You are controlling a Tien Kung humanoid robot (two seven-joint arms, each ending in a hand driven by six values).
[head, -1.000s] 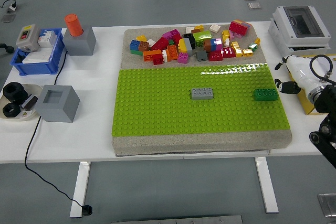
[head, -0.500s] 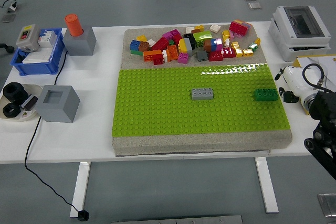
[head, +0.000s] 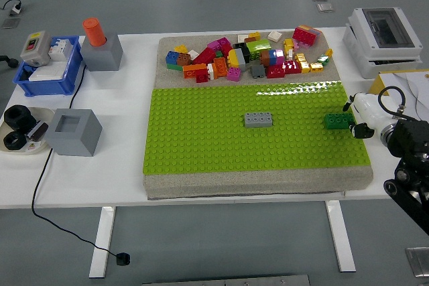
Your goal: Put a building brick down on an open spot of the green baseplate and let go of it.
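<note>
The right hand [head: 358, 117], white with dark fingertips, sits at the right edge of the green baseplate [head: 201, 132], just beside the dark green brick [head: 339, 120]. Its fingers are spread apart and do not grip the brick. The brick is a small rectangular studded block, seated near the baseplate's right edge, well apart from the grey brick [head: 258, 119] at centre. Judged rigid, light and smooth-sided; take hold across its two long side faces. The brick pile [head: 248, 55] lies beyond the baseplate.
</note>
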